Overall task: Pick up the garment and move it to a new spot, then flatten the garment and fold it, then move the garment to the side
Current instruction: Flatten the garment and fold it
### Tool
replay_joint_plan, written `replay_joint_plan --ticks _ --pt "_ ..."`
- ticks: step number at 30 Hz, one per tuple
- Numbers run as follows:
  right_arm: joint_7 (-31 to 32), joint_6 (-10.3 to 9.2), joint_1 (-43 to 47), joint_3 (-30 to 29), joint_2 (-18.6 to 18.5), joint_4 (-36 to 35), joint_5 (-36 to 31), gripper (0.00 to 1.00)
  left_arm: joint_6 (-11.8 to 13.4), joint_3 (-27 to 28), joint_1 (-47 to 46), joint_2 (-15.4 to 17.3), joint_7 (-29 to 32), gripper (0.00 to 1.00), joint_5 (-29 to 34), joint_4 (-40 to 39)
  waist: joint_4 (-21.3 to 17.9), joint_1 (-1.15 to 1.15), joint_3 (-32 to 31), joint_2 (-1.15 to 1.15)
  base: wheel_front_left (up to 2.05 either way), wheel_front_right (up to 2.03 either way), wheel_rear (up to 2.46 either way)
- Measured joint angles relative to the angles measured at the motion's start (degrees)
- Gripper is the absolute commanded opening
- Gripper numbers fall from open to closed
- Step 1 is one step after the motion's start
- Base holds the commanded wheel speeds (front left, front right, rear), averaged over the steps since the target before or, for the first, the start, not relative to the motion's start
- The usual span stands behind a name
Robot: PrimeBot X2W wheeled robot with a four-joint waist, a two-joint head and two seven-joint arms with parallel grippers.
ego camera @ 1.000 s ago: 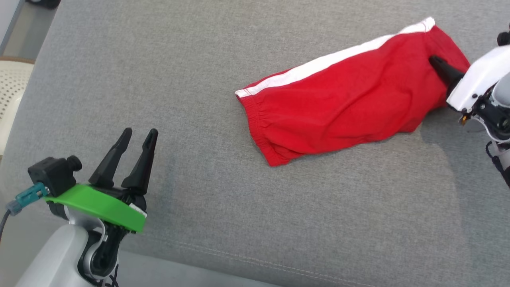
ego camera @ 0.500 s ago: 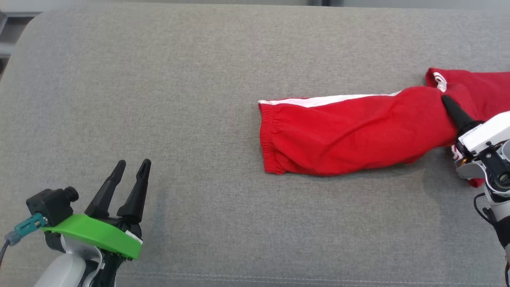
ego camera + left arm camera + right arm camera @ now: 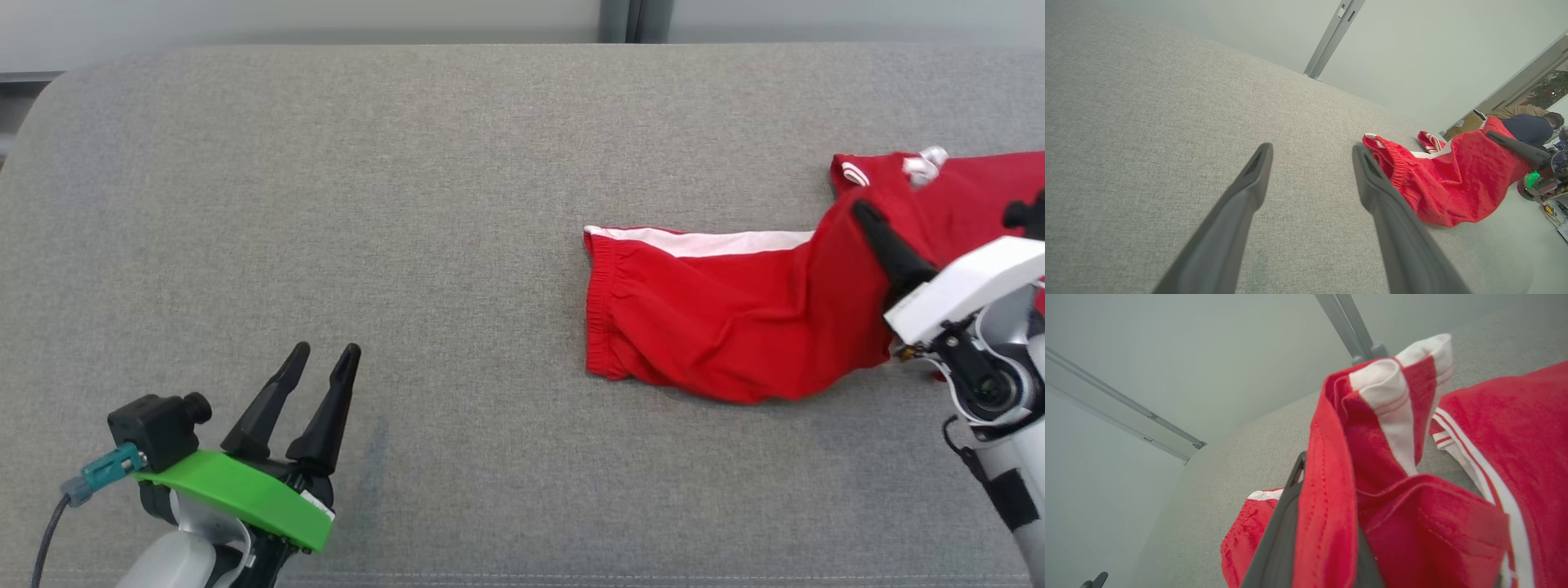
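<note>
The garment [image 3: 718, 327] is a pair of red shorts with white side stripes, lying on the grey cushion at the right. My right gripper [image 3: 865, 214] is shut on a fold of the red cloth at the garment's right end, which it holds raised off the cushion. In the right wrist view the cloth [image 3: 1396, 498] drapes over one dark finger [image 3: 1282, 531] and hides the other. My left gripper [image 3: 325, 353] stands open at the lower left, well clear of the shorts, with nothing between its fingers. The left wrist view shows the garment [image 3: 1453, 179] beyond that gripper [image 3: 1312, 150], to the right.
The grey cushion [image 3: 408, 204] spreads wide to the left and front of the shorts. Its back edge meets a pale wall with a grey post [image 3: 633, 20]. A person [image 3: 1531, 126] sits far off at the right in the left wrist view.
The head camera has swung, shifting the whole picture. My right gripper, still shut on the cloth, has pulled the garment's right end up, uncovering more red cloth behind. The left gripper stays open.
</note>
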Motion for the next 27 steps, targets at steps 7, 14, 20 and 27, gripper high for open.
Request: replay_joint_plan --ticks 7,14,20,27 --pt "1.5 0.59 -2.4 9.8 4.8 -5.7 -5.0 0.0 0.1 -1.7 -0.2 -0.8 1.3 1.0 0.7 -0.9 2.2 0.0 0.5 0.0 0.0 0.0 0.0" --pt "2.2 -1.08 -2.4 14.5 8.6 -5.0 -8.5 0.25 0.1 -1.6 -0.8 -1.0 1.4 1.0 1.0 -1.1 4.7 0.0 1.2 0.0 0.0 0.0 0.0" --pt "2.1 -1.99 -2.4 16.3 10.5 -4.6 -9.9 1.0 0.7 -0.4 -0.8 -0.8 1.3 1.0 0.9 -1.0 4.8 0.0 1.6 0.0 0.0 0.0 0.0" --pt "-0.2 -1.96 -2.4 15.2 11.1 -9.0 -9.9 1.0 1.7 0.9 -0.5 0.9 1.3 1.0 0.9 -1.2 2.6 0.0 1.8 0.0 0.0 0.0 0.0"
